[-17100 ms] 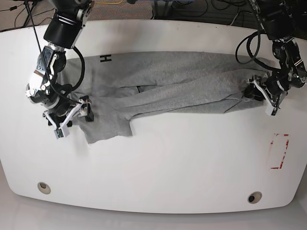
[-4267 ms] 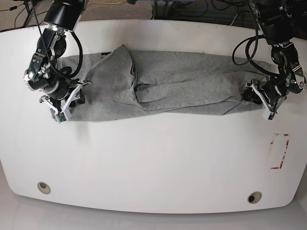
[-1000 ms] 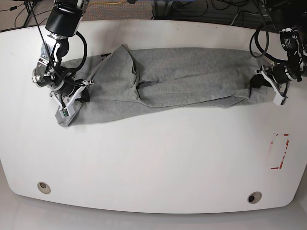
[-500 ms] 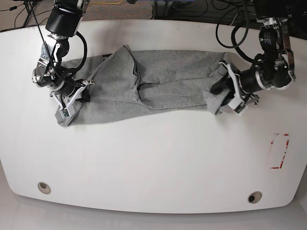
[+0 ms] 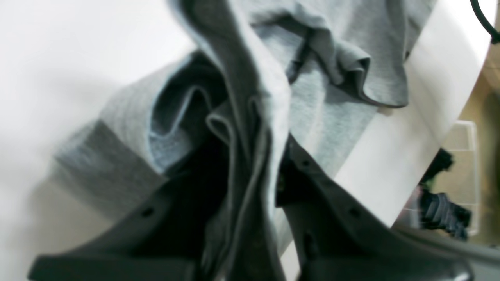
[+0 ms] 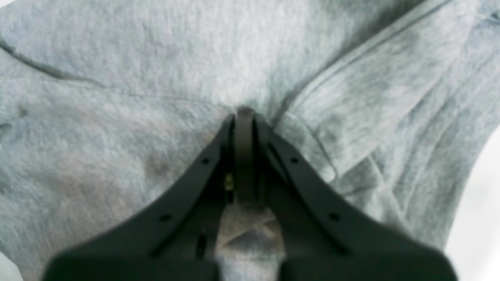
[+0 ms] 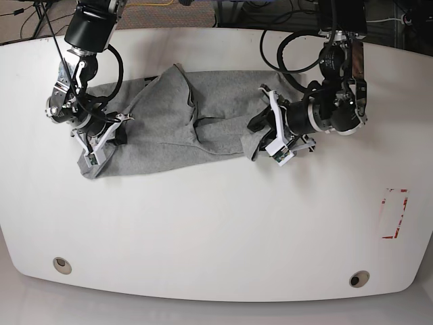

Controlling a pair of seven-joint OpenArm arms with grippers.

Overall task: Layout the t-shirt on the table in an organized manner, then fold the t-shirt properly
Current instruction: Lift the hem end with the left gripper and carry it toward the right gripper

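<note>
Gripping the t-shirt (image 7: 203, 115) at opposite ends, left pincer (image 7: 260, 139) and right pincer (image 7: 101, 139) stay clamped over the table (image 7: 216, 230).

The black two-fingered right gripper (image 6: 244, 117) is clamped tight on a pinch of the soft heather-grey cotton t-shirt (image 6: 136, 78). Creased fabric fills nearly everything, with a hemmed fold to its right. A sliver of smooth white tabletop (image 6: 482, 203) peeks in at the far right.

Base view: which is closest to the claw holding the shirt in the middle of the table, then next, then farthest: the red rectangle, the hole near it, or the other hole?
Measured from the left claw:
1. Red rectangle, at the table's right edge.
2. Grommet hole, front right corner.
3. Other grommet hole, front left corner, farthest.
</note>
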